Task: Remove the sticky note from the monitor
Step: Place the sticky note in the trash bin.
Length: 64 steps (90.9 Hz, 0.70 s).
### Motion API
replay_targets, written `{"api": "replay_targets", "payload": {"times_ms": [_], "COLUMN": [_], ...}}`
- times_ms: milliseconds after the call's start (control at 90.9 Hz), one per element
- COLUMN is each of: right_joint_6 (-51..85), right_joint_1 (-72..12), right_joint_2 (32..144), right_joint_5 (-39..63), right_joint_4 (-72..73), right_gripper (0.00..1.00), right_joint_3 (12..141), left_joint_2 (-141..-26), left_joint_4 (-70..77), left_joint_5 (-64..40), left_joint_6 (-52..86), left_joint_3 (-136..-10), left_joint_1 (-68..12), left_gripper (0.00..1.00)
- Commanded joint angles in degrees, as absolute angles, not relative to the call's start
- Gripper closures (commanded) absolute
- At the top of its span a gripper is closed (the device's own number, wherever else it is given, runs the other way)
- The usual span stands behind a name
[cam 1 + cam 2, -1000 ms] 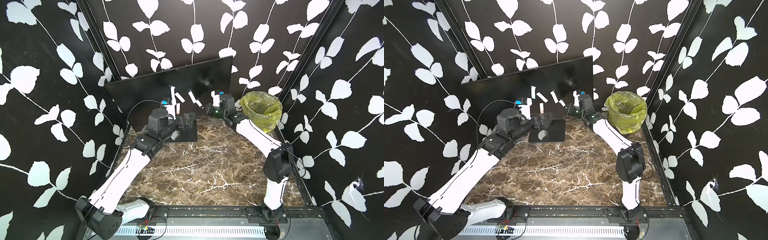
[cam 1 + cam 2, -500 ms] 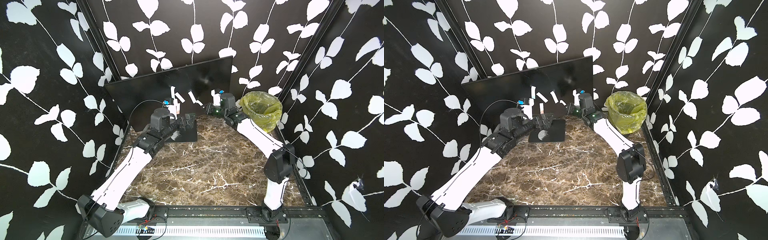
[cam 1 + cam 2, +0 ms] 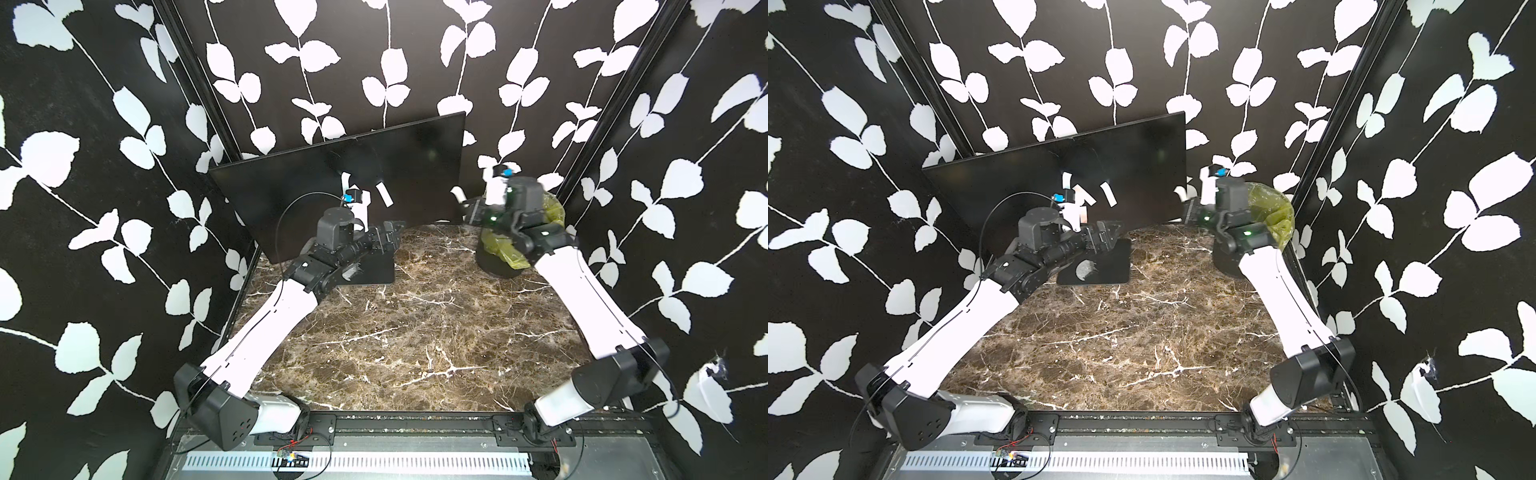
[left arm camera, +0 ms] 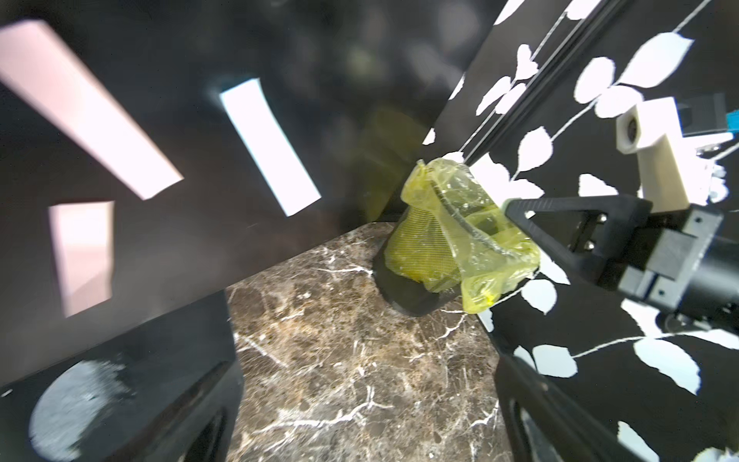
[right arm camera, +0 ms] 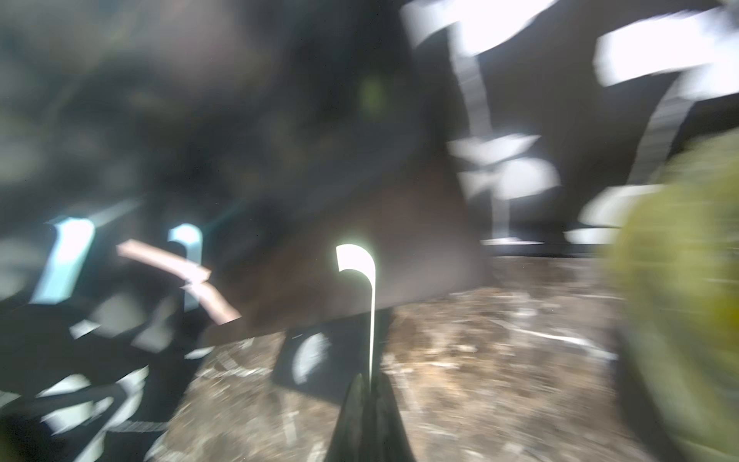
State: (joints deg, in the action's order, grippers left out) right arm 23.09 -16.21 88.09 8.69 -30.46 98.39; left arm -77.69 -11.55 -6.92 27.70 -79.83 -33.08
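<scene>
The monitor [image 3: 316, 199] leans at the back on its black base plate [image 3: 376, 266], whose scuffed grey patch shows in the left wrist view [image 4: 76, 404]. My right gripper [image 5: 370, 384] is shut on a thin white sticky note [image 5: 372, 312] that curls at its free end. In both top views this note [image 3: 457, 192] [image 3: 1180, 193] hangs off the monitor's right edge, next to the bin. Two white notes [image 4: 270, 144] and two pink ones [image 4: 80, 104] [image 4: 82, 256] stay on the screen. My left gripper [image 3: 395, 227] [image 4: 368, 420] is open and empty above the base plate.
A black bin with a yellow-green bag [image 3: 498, 257] [image 4: 440, 240] stands at the back right, partly behind my right wrist. Brown marbled tabletop [image 3: 415, 332] lies between the arms. Leaf-patterned black walls close in on three sides.
My right gripper has swung right, from the monitor's face to beside the bin, carrying the white note. The left arm has crept slightly forward.
</scene>
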Motion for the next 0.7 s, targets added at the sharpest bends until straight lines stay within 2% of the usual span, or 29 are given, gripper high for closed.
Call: {"api": "replay_targets", "payload": {"times_ms": [0, 187, 473, 495, 583, 693], "right_joint_6": [18.8, 15.8, 14.0, 13.6, 11.3, 10.1], "right_joint_1": [-12.7, -5.4, 1.0, 1.2, 1.4, 1.5], "right_joint_2": [86.8, 89.1, 103.1, 104.5, 109.2, 114.2], "right_joint_5": [4.9, 0.6, 1.7, 1.7, 2.1, 1.6], "right_joint_4": [-38.2, -45.1, -57.5, -58.8, -63.1, -66.9], "right_gripper": [1.00, 1.00, 1.00, 0.98, 0.79, 0.67], "right_joint_3": [99.9, 105.2, 121.2, 122.8, 129.7, 137.1], "left_joint_2": [-78.7, -80.1, -79.8, -79.7, -79.5, -79.2], "left_joint_4": [-8.5, -8.5, -9.2, -9.2, -9.4, -9.7], "left_joint_5": [-8.1, -8.8, -9.1, -9.0, -9.0, -8.9], "left_joint_6": [28.7, 28.4, 27.8, 27.8, 27.6, 27.2], "left_joint_3": [-82.6, -84.3, -84.5, -84.4, -84.3, -84.2], "left_joint_1": [-34.4, -35.2, -35.2, -35.2, -35.2, -35.2], "left_gripper": [0.01, 0.01, 0.01, 0.01, 0.01, 0.01]}}
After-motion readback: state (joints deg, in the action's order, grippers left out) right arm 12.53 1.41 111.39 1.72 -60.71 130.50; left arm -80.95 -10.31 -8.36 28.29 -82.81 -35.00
